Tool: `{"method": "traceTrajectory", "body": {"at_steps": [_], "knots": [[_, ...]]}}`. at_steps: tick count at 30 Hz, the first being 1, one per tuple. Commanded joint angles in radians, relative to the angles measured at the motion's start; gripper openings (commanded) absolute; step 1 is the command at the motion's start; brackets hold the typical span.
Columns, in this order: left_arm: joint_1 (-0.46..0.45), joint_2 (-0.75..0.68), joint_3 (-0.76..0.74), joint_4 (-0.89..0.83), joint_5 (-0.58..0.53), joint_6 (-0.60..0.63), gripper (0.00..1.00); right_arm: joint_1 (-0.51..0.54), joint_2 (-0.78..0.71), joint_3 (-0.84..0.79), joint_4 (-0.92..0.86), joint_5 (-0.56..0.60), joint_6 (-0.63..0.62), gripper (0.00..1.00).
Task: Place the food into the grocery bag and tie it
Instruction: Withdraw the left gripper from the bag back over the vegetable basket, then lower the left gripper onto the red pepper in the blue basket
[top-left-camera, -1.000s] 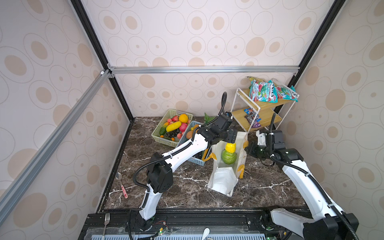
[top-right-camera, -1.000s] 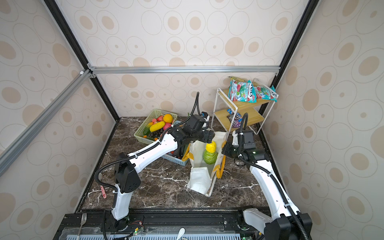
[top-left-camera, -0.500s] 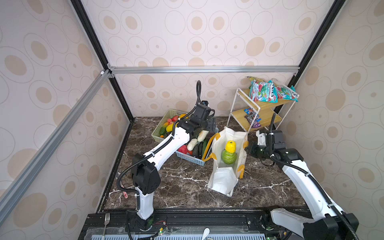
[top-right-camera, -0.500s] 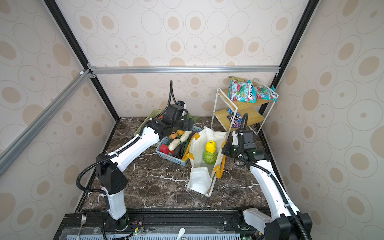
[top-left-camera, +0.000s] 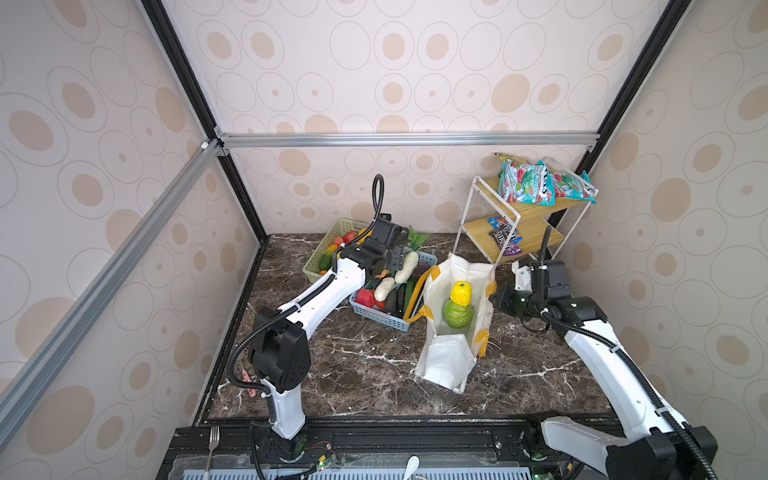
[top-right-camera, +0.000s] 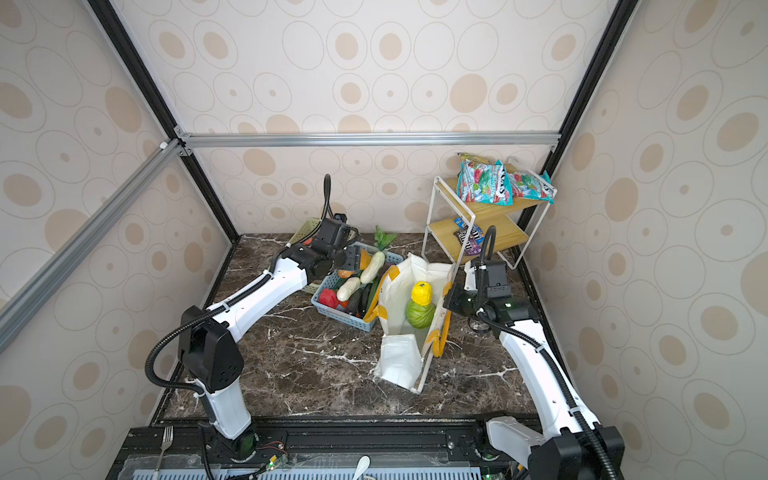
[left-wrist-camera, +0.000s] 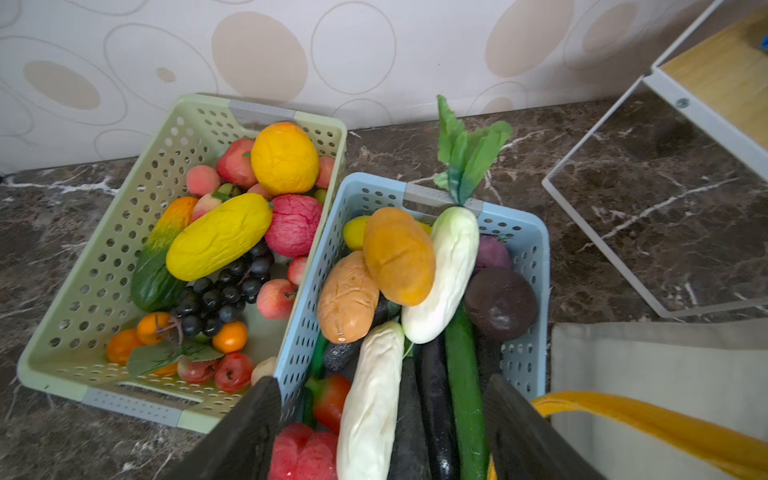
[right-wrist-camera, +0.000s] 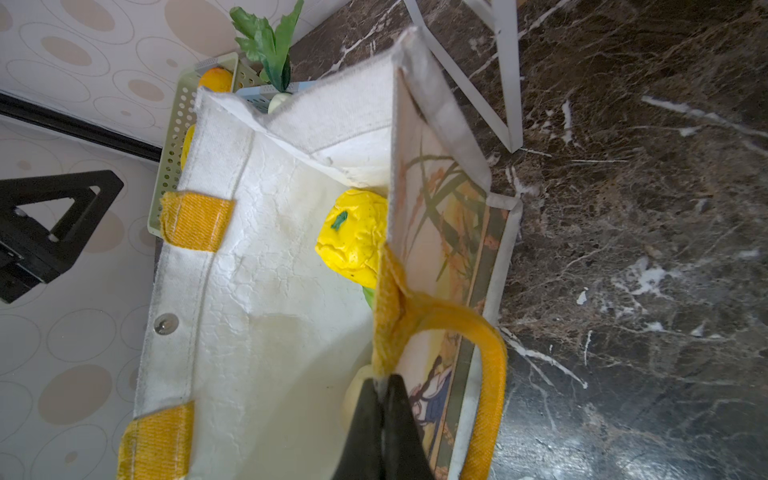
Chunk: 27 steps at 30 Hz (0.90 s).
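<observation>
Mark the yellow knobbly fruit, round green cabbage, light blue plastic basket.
Yellow knobbly fruit (right-wrist-camera: 353, 232), right wrist view, middle.
Round green cabbage (top-left-camera: 458, 316), in a top view, middle.
Light blue plastic basket (left-wrist-camera: 540, 266), left wrist view, rim.

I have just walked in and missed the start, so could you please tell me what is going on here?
The right gripper is shut on the rim of the grocery bag, holding its mouth open. The left gripper hovers open and empty over the blue basket. A yellow fruit and a green cabbage lie in the bag. The other food sits in the blue basket and the green basket.
</observation>
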Motion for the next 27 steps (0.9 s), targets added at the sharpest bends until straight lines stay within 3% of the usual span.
{"method": "traceTrajectory", "body": {"at_steps": [1, 12, 27], "knots": [[0.017, -0.035, -0.019, -0.089, -0.067, -0.006, 0.75, -0.004, -0.007, 0.013, -0.008, -0.012, 0.001, 0.0], [0.066, -0.019, -0.046, -0.251, -0.062, -0.109, 0.71, -0.004, -0.01, 0.009, -0.004, -0.01, 0.006, 0.0], [0.098, 0.015, -0.122, -0.234, 0.047, -0.159, 0.65, -0.004, -0.033, -0.027, 0.022, -0.012, 0.029, 0.0]]}}
